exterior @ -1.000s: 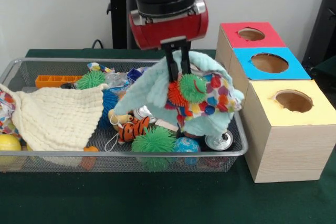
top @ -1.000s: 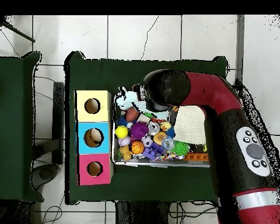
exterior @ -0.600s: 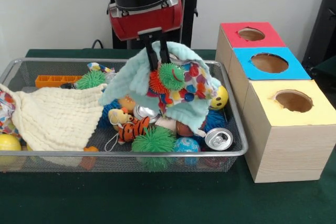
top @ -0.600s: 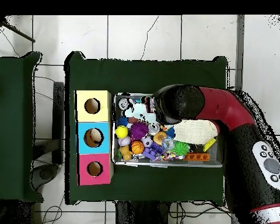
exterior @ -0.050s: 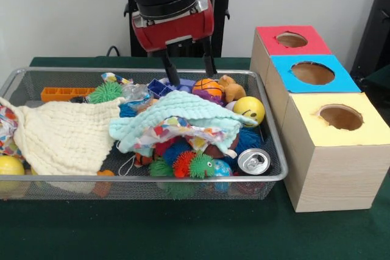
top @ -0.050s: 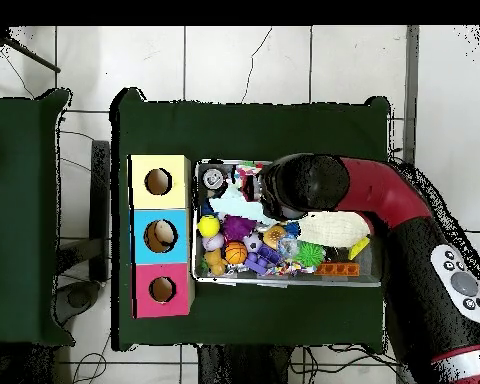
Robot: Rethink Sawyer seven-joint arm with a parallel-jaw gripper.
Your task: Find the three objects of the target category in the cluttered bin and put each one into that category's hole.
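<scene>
Wire-mesh bin [exterior @ -0.050s: 275, 178] fills the left and centre of the front view, heaped with toys and cloths. A pale mint fleece cloth [exterior @ -0.050s: 183, 109] with a multicoloured dotted lining lies draped over the middle of the pile, hiding much beneath it. Left of it lies a cream waffle-weave cloth [exterior @ -0.050s: 67, 135]. Along the bin's near edge, under the mint cloth, sit an orange and a green spiky ball [exterior @ -0.050s: 194, 165] and a silver drink can [exterior @ -0.050s: 253, 161] standing upright. Toward the upper right of the bin are an orange basketball-style ball [exterior @ -0.050s: 208, 86], a brown plush toy [exterior @ -0.050s: 232, 90] and a yellow smiley ball [exterior @ -0.050s: 248, 110]. An orange plastic block [exterior @ -0.050s: 63, 94] lies at the bin's upper left.

Three wooden boxes stand in a row at the right, each with one round hole: a red-topped box [exterior @ -0.050s: 291, 39], a blue-topped box [exterior @ -0.050s: 312, 72] and a yellow-topped box [exterior @ -0.050s: 339, 117].

The gripper [exterior @ -0.050s: 188, 66] hangs above the bin's upper middle, its two dark fingers spread apart and holding nothing.

From overhead, the red and black arm [top @ -0.050s: 384, 200] covers the bin's [top @ -0.050s: 284, 281] upper middle; the three boxes line the bin's left side.
</scene>
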